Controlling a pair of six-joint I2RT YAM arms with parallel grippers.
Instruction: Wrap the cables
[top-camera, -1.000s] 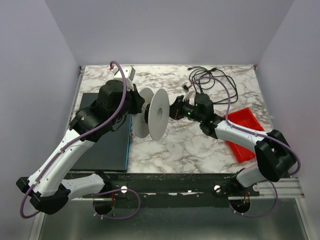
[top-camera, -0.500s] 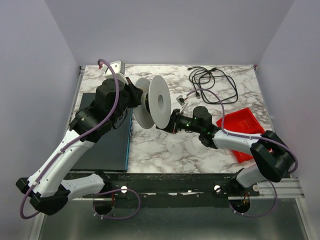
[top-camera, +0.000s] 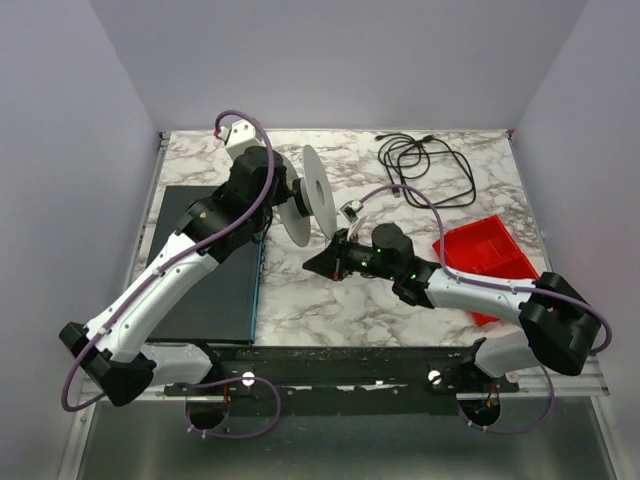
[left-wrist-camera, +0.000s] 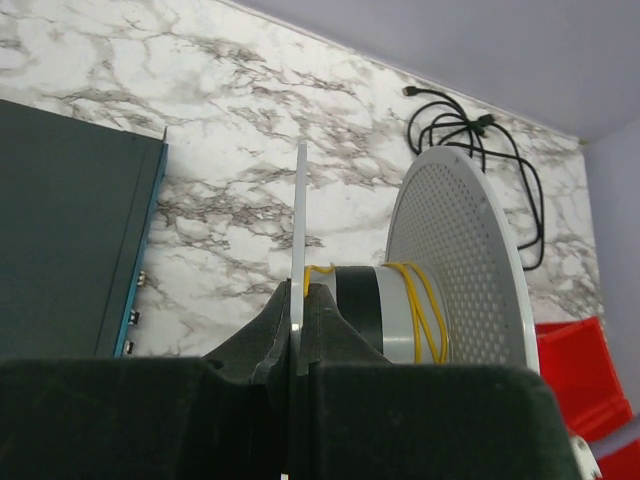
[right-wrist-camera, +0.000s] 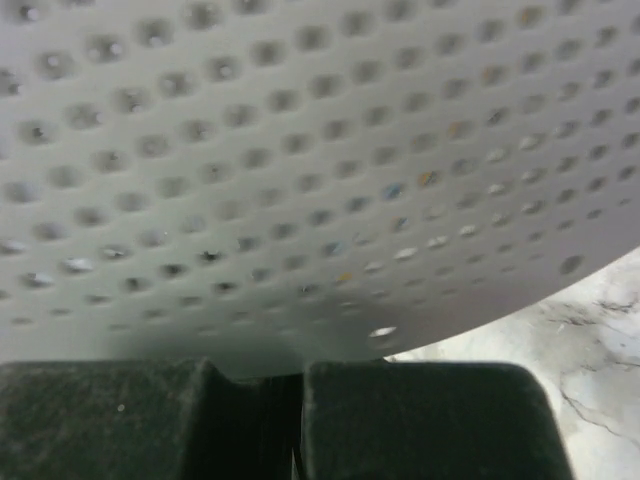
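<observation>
A: What has the left tool got?

B: It is clamped on the thin near flange of the white spool, pinching that disc edge-on from both sides.

A: How does the spool sit?

B: Both flanges stand upright and the hub lies level between them. The hub carries a black band and a few loose turns of thin yellow wire. The far flange is dotted with small holes.

A: And the right tool?

B: Its pads are pressed together with nothing between them. It is close to the spool's lower rim, on the near side. Its own camera sees almost nothing but perforated flange, with a corner of marble at lower right.

A: Where are the cables?

B: They lie in a loose black tangle of loops on the marbled surface, toward the far right corner. They are apart from the spool, and neither tool touches them.

A: Anything else around?

B: A red tray lies at the right side of the surface, beside the right arm. A dark flat box with a teal edge lies at the left, under the left arm.
</observation>
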